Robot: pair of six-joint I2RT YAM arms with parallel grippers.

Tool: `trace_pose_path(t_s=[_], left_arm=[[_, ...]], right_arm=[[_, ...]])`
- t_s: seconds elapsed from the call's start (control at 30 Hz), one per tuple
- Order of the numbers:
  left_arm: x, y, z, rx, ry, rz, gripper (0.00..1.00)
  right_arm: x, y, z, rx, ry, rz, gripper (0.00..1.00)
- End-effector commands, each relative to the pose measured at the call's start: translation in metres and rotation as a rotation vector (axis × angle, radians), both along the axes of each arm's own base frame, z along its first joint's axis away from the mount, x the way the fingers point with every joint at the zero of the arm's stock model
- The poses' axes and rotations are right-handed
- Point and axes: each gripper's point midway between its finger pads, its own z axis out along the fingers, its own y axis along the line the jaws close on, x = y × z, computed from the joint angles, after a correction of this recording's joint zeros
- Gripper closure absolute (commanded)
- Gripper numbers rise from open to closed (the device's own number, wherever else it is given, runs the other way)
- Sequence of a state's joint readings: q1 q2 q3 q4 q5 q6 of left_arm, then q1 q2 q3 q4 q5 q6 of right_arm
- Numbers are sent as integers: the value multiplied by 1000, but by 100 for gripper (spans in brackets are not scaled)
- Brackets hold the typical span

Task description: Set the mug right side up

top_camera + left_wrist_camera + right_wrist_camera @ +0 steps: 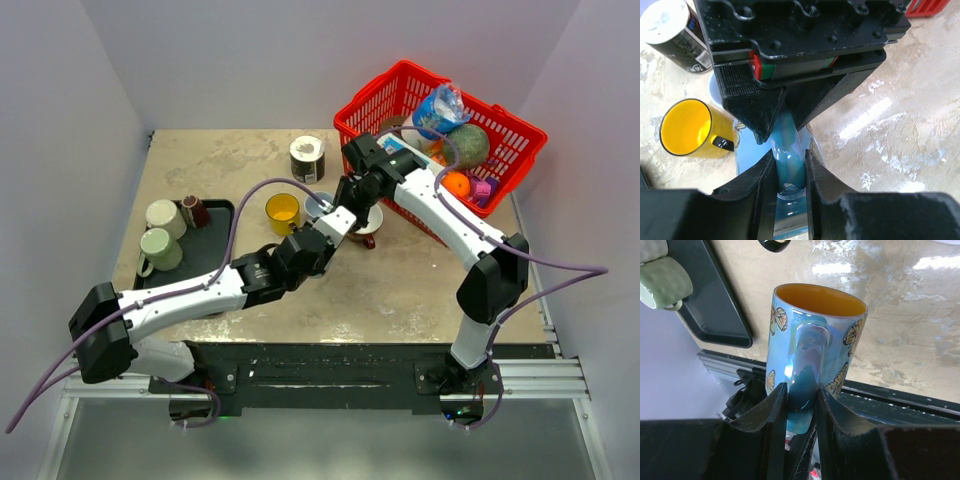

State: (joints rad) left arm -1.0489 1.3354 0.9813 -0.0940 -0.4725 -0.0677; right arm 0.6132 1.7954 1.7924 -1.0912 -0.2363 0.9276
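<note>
Left tool (789,161) and right tool (801,390) were both clamped narrow on the handle of the iridescent blue butterfly-printed ceramic mug (840,355). It was held above the mottled beige bench (420,285), apparently mouth sideways. Uprighting and set-down remained.

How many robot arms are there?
2. The left arm reaches in from the near left, the right arm from the near right. Both pinch the handle of the butterfly mug in the middle. None looks hidden.
</note>
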Motion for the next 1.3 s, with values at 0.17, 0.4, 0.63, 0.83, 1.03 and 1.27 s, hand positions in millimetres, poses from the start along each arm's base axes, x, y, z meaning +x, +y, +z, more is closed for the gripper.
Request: trace_pose_path(t_s=[0.17,0.4,0.63,0.83,1.03,1.27], left_arm=[[15,7,69,-238,-190,129,100],[13,13,68,-239,-222,122,100],[9,13,72,-260,-232,99,100],[9,8,73,-256,-237,81,100],[10,7,71,-255,-238,76,100],[9,7,73,-261,-240,73,100]], right_arm=[[4,11,21,71,3,-84,44],[17,0,28,-1,-28,-183,52],[18,-5,18,-52,-23,-206,53],[19,1,12,-40,-17,-209,53],[16,12,9,-26,-6,-188,64],[13,14,2,-25,8,-181,100]])
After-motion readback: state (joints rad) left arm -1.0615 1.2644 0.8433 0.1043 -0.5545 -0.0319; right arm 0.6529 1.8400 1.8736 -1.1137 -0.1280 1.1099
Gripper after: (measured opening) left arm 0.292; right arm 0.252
